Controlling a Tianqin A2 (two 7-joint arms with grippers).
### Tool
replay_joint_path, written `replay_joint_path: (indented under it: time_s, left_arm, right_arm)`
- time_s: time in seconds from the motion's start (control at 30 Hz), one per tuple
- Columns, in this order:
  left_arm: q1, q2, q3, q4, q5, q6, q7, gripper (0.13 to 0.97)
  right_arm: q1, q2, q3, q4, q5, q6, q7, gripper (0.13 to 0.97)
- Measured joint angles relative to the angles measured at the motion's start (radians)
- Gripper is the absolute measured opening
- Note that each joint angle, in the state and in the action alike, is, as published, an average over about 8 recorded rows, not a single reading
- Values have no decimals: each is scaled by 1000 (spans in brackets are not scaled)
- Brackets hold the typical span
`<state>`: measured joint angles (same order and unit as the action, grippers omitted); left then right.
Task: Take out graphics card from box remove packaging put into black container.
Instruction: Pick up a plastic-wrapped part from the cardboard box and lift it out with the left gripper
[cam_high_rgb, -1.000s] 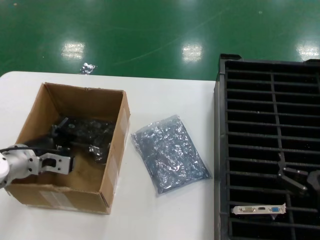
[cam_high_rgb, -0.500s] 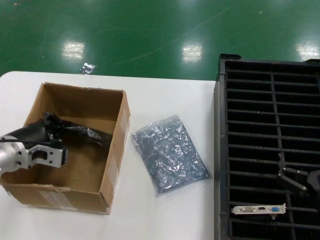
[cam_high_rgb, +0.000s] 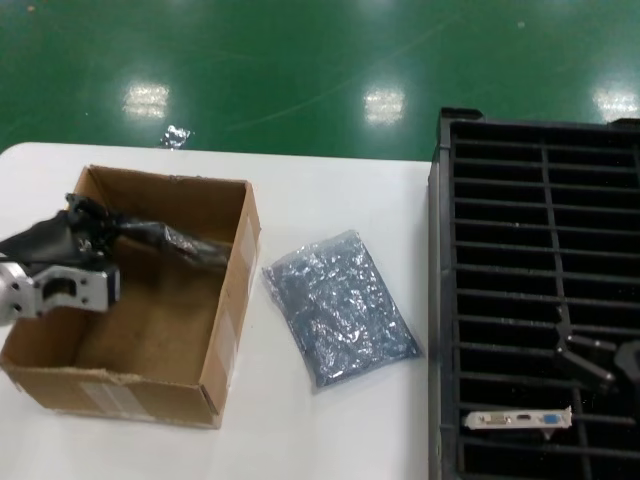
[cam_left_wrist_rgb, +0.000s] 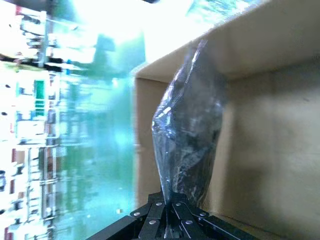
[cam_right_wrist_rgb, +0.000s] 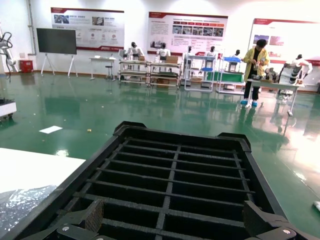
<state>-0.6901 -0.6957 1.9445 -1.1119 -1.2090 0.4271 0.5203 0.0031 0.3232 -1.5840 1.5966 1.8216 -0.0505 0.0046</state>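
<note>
The crinkly grey bag with a dark card inside, pinched by the left end effector, now hangs higher above the box floor than before; the right end effector rests spread over the crate.

- The left gripper sits at the near edge of the shot, its black fingers pinched together on the end of the packaging.
- That's the crinkly, shiny grey bag, and there's something dark inside it; can't really tell what.
- The bag stretches away from the gripper, hanging clear of the cardboard.
- Behind it you can see the inside walls of the box, plain brown, with a corner showing.
- Past the box rim it's a blurry green floor and some equipment.
</note>
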Motion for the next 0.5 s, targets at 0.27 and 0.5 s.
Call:
replay_joint_path:
  time_s: [0.27,0.5]
  left_arm:
    - [147,-77,-137,-273,38,3,-184,139]
    - [316,-158,-273,-523,12,34,-339,139]
  right_arm:
    - [0,0,0,0,0,0,0,966]
    - [0,0,0,0,0,0,0,966]
